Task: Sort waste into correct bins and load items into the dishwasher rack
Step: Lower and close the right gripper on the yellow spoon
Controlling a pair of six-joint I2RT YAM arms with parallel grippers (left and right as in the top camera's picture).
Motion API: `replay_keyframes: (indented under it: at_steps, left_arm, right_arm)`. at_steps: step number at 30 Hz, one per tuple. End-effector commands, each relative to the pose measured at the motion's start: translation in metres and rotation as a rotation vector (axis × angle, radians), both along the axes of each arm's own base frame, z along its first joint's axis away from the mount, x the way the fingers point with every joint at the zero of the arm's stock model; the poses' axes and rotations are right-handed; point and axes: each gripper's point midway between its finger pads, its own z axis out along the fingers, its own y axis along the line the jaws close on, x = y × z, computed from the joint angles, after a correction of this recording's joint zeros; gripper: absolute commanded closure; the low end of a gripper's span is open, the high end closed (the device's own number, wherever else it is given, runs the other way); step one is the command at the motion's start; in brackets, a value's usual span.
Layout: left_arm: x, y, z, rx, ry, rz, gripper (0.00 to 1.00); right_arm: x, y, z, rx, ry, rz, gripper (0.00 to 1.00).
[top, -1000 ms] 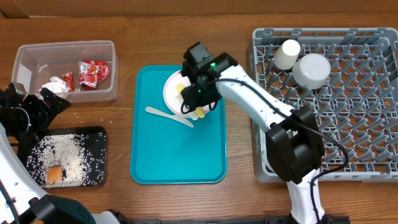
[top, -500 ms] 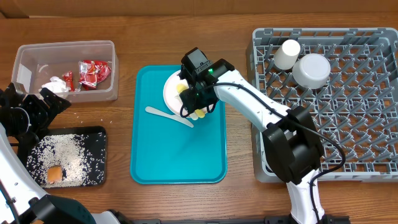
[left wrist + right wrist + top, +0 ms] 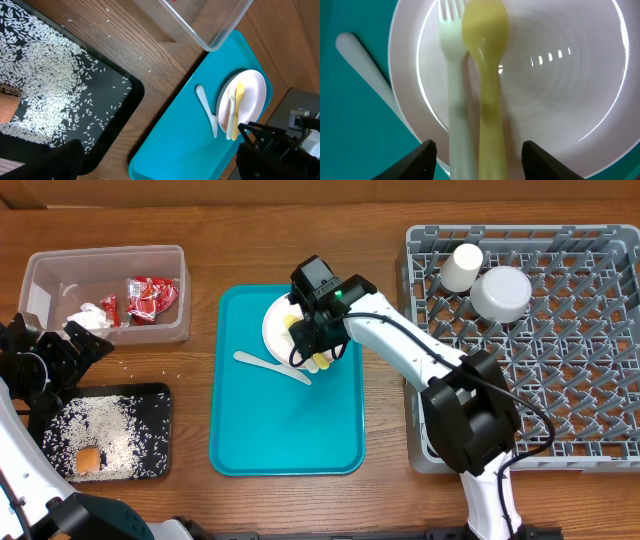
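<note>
On the teal tray (image 3: 290,420) sits a white plate (image 3: 274,326) with a white fork (image 3: 452,85) and a yellow spoon (image 3: 487,65) lying side by side on it. My right gripper (image 3: 314,338) (image 3: 482,160) hovers low over the plate, open, with one finger on each side of both handles and touching neither. A third white utensil (image 3: 270,366) lies on the teal tray beside the plate. Far to the left, my left gripper (image 3: 55,358) (image 3: 160,170) stands wide open and empty between the two bins.
The clear tub (image 3: 105,250) holds red wrappers (image 3: 150,295) and a napkin (image 3: 90,315). The black tray (image 3: 165,430) holds rice (image 3: 110,430) and an orange cube (image 3: 88,460). The grey rack (image 3: 530,380) at the right carries a cup (image 3: 462,266) and a bowl (image 3: 500,292).
My right gripper has shifted slightly left over the plate and is still moving slowly. The left arm has not moved.
</note>
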Motion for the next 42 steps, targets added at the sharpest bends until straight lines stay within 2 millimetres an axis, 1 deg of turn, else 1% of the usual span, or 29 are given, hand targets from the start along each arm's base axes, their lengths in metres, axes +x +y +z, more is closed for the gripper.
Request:
replay_keyframes:
  at_steps: [1, 8, 14, 19, 23, 28, 36, 40, 42]
  left_arm:
    - [0.0, 0.001, 0.001, 0.0, -0.001, 0.01, 0.0]
    - [0.0, 0.001, 0.001, 0.0, -0.001, 0.009, 0.0]
    - [0.0, 0.001, 0.001, 0.0, -0.001, 0.01, 0.0]
    - [0.0, 0.001, 0.001, 0.0, -0.001, 0.01, 0.0]
    - [0.0, 0.001, 0.001, 0.0, -0.001, 0.01, 0.0]
    - [0.0, 0.001, 0.001, 0.0, -0.001, 0.01, 0.0]
    - [0.0, 0.001, 0.001, 0.0, -0.001, 0.009, 0.0]
    - [0.0, 0.001, 0.001, 0.0, -0.001, 0.01, 0.0]
    - [0.0, 0.001, 0.001, 0.0, -0.001, 0.009, 0.0]
  right_arm:
    - [-0.001, -0.005, -0.019, -0.039, 0.021, -0.01, 0.41]
    - [-0.001, -0.006, -0.02, -0.042, 0.024, -0.01, 0.42]
    - [-0.001, -0.005, -0.021, -0.042, 0.025, -0.009, 0.47]
    - [-0.001, -0.006, -0.026, -0.048, 0.033, -0.01, 0.47]
    - [-0.001, -0.005, -0.026, -0.047, 0.032, -0.01, 0.53]
    - [-0.002, -0.006, -0.029, -0.051, 0.037, -0.009, 0.53]
    - [-0.004, -0.008, -0.044, -0.067, 0.068, -0.028, 0.53]
    - [-0.003, -0.007, -0.044, -0.066, 0.065, -0.028, 0.54]
    - [-0.003, -0.007, -0.044, -0.066, 0.064, -0.028, 0.56]
